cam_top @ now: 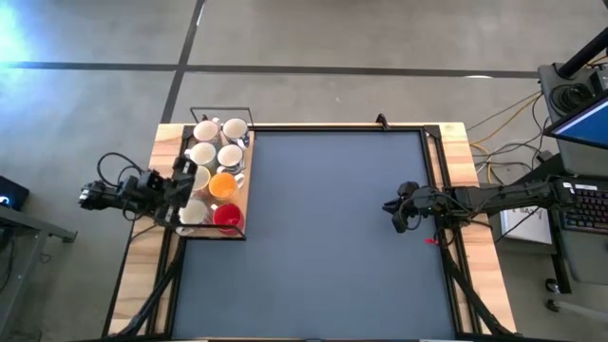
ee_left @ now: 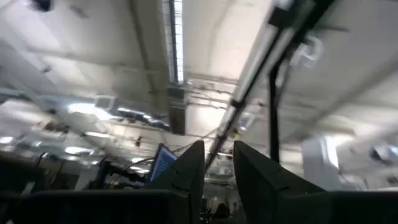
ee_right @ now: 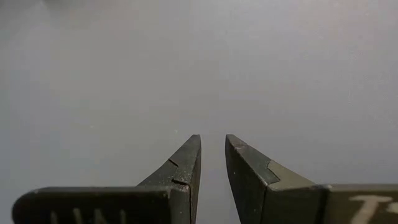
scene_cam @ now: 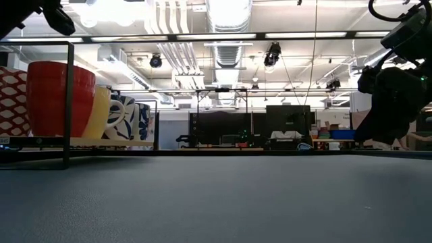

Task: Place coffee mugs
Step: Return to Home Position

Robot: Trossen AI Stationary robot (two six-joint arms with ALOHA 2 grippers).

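Since all eight small round ceramic coffee mugs [cam_top: 230, 155] stand packed together on the wooden shelf [cam_top: 247, 195] with its black wire frame, at the left edge of the dark grey desk [cam_top: 332, 228], the placing looks finished, and no mug shows on the open mat. A glossy red mug [cam_top: 226, 217] takes a corner on the side facing the desk's middle. An orange mug [cam_top: 223, 185] sits just beside it, and white and cream ones fill the rest. The left end effector [cam_top: 183, 180] hovers at the shelf's outer side, tilted up toward the ceiling, with its fingers drawn nearly together and nothing held. The right end effector [cam_top: 401, 211] hangs above the desk's right side, well apart from the shelf, likewise almost closed and empty. Such mugs are likely stiff, fairly heavy for their size, slick with glaze and liable to chip against neighbours. A hold pinching the rim wall, or on the handle, would probably be safest.
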